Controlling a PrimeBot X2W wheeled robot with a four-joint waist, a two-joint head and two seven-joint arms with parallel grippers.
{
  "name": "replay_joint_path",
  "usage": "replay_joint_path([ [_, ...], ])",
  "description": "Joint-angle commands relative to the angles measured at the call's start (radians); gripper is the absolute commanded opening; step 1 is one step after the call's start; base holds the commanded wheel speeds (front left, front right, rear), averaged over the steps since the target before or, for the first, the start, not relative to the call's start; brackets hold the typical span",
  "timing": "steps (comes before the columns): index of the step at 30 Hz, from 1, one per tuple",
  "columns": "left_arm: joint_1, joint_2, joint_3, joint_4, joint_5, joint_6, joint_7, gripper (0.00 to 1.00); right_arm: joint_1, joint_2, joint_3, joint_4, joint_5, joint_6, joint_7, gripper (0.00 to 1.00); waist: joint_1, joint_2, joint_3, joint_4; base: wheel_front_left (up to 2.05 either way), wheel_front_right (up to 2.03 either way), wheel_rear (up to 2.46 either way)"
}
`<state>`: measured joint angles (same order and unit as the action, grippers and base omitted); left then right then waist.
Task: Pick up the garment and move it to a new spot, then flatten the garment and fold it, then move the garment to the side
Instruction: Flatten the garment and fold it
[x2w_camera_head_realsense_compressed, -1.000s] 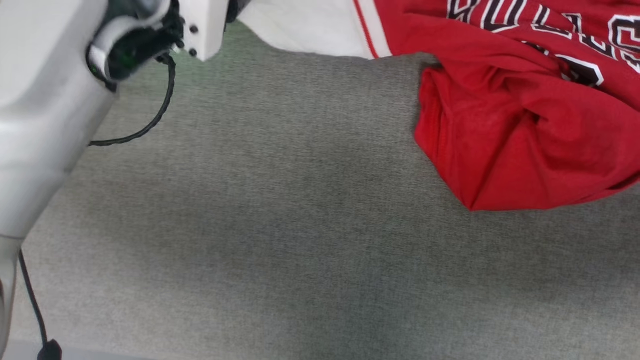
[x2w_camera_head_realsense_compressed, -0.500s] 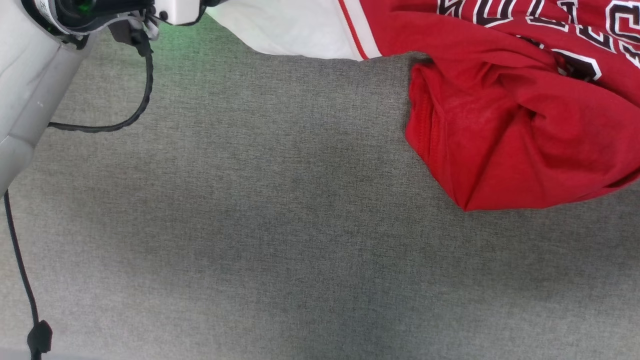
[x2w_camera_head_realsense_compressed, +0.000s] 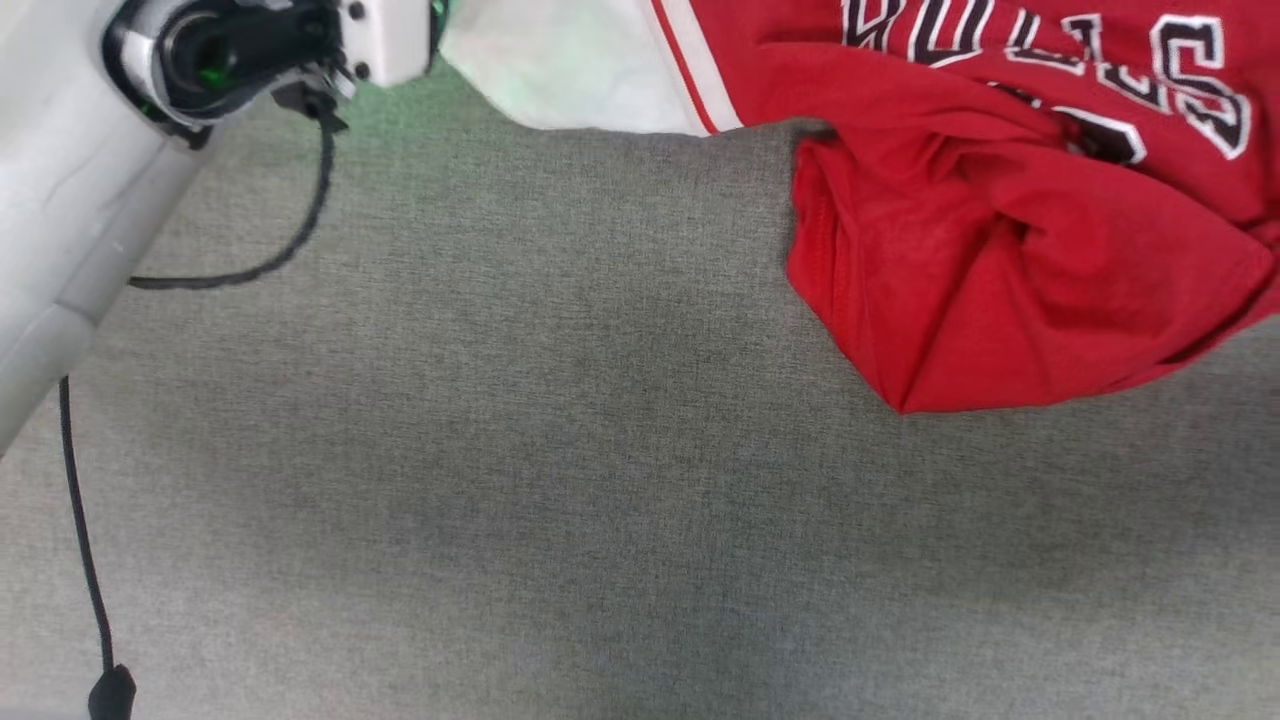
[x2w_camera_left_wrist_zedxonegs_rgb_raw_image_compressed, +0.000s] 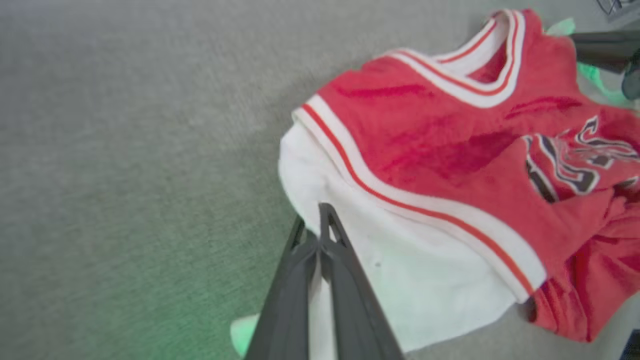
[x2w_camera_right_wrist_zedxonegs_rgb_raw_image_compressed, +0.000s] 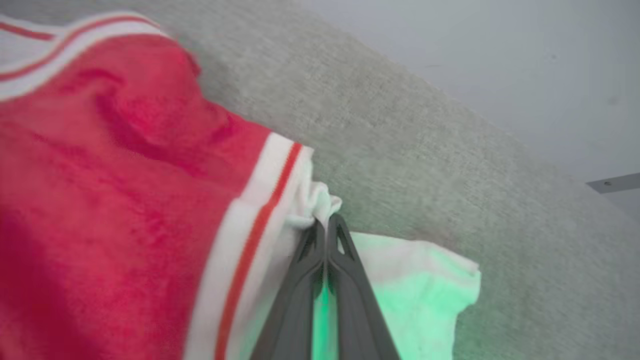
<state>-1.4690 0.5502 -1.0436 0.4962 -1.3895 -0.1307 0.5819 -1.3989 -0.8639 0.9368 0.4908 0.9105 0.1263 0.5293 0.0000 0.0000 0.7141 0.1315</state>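
Shirt (x2w_camera_head_realsense_compressed: 1000, 250) lies bunched at one o'clock in my head view, on the grey mat (x2w_camera_head_realsense_compressed: 500, 450). Left wrist: left claw (x2w_camera_left_wrist_zedxonegs_rgb_raw_image_compressed: 316, 225) pinches its white sleeve at six o'clock. Right wrist: right claw (x2w_camera_right_wrist_zedxonegs_rgb_raw_image_compressed: 325, 225) grips white sleeve too. Moving, flattening and folding all remain, I judge.

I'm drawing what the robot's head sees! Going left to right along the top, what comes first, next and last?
Pale left arm → garment's white sleeve → striped trim → crumpled red body with letters.
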Motion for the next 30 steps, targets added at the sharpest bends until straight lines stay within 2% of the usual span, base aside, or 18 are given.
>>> replay_joint_path([
  [1, 0.004, 0.009, 0.007, 0.009, 0.008, 0.001, -0.05, 0.0, 0.04, 0.04, 0.007, -0.004, 0.027, 0.008, -0.021, 0.0, 0.0, 0.0, -0.025, -0.009, 0.0, 0.0, 0.0],
  [5, -0.003, 0.003, 0.025, 0.044, 0.022, 0.001, -0.189, 0.0, 0.012, 0.037, -0.042, 0.026, 0.025, 0.004, -0.1, 0.0, 0.0, 0.0, -0.058, -0.022, 0.0, 0.0, 0.0],
  [8, -0.031, -0.013, 0.049, 0.1, 0.036, 0.001, -0.308, 0.0, -0.019, 0.073, -0.09, 0.067, 0.006, 0.004, -0.176, 0.0, 0.0, 0.0, -0.078, -0.032, 0.0, 0.0, 0.0],
  [14, -0.128, -0.072, 0.124, 0.254, 0.056, 0.001, -0.551, 0.0, -0.131, 0.179, -0.2, 0.222, -0.067, 0.004, -0.329, 0.0, 0.0, 0.0, -0.109, -0.06, 0.0, 0.0, 0.0],
  [20, -0.3, -0.135, 0.217, 0.432, 0.054, 0.001, -0.757, 0.0, -0.332, 0.318, -0.349, 0.444, -0.188, 0.004, -0.55, 0.0, 0.0, 0.0, -0.134, -0.089, 0.0, 0.0, 0.0],
  [24, -0.383, -0.16, 0.268, 0.46, 0.039, 0.001, -0.821, 0.0, -0.451, 0.391, -0.444, 0.584, -0.252, 0.004, -0.707, 0.0, 0.0, 0.0, -0.153, -0.093, 0.0, 0.0, 0.0],
  [28, -0.37, -0.165, 0.271, 0.441, 0.025, 0.001, -0.826, 0.0, -0.48, 0.434, -0.456, 0.649, -0.283, 0.004, -0.737, 0.0, 0.0, 0.0, -0.17, -0.091, 0.0, 0.0, 0.0],
  [30, -0.311, -0.15, 0.245, 0.412, 0.01, 0.001, -0.802, 0.0, -0.446, 0.443, -0.434, 0.679, -0.303, 0.004, -0.741, 0.0, 0.0, 0.0, -0.176, -0.089, 0.0, 0.0, 0.0],
])
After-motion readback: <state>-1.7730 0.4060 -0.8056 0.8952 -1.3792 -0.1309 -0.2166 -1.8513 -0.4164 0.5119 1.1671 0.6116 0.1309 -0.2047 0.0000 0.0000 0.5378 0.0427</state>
